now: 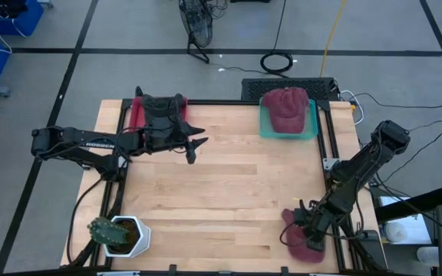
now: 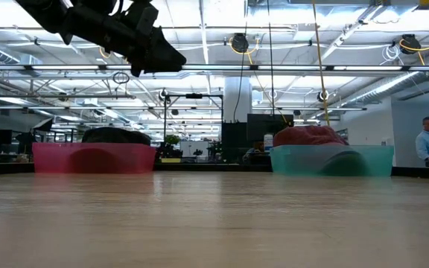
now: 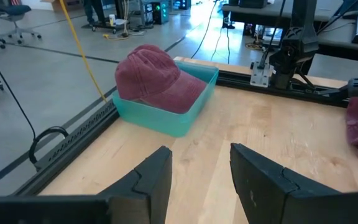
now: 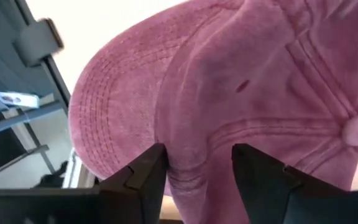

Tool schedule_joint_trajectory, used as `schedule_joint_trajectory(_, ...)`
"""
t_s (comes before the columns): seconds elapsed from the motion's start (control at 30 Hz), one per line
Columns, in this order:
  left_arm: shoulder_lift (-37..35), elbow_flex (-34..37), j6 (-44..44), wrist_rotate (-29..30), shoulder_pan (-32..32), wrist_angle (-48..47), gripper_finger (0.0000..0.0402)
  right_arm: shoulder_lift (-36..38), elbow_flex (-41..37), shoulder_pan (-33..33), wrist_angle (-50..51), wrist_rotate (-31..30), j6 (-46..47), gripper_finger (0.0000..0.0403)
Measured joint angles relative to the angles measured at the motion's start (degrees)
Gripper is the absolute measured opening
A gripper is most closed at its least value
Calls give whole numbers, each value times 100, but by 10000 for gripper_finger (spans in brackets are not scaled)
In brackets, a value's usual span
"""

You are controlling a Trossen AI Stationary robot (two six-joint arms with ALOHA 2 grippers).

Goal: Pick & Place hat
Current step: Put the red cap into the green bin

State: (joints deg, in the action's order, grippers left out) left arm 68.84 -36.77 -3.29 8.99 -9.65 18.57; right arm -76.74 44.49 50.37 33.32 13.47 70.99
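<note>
Right gripper, fingers parted, sits directly over the maroon cap, brim probably off to one side; left gripper open, well away.

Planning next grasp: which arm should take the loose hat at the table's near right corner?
Right. Its gripper is already down over that hat, fingers open. The left gripper hovers across the table.

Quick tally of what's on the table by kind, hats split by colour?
Maroon hats: 2, one in the teal bin, one at the near right corner under the right hand
Black hats: 1
Bins: 2, teal bin, red bin
Potted plants: 1
Total: 6
</note>
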Motion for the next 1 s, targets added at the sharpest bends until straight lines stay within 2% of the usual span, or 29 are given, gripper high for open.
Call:
schedule_joint_trajectory(0.17, 0, 0, 1, 0, -2, 3, 166, 40, 0, 0, 102, 31, -162, 126)
schedule_joint_trajectory(0.43, 0, 0, 3, 1, 0, 8, 166, 43, 0, -209, 255, 15, -725, 11)
schedule_joint_trajectory(0.6, 0, 0, 7, 2, 0, 64, 166, 75, 2, -772, 663, -275, -1642, 17)
schedule_joint_trajectory(0.8, 0, 0, 42, 2, -1, 102, 166, 347, 37, -1811, 1396, -429, -2805, 5)
schedule_joint_trajectory(0.9, 0, 0, 64, 2, -1, 101, 166, 465, 385, -2233, 2247, -1057, -3421, 7)
schedule_joint_trajectory(1.0, 0, 0, 64, 3, -2, 100, 166, 497, 1005, -2596, 3216, -2045, -4097, 8)
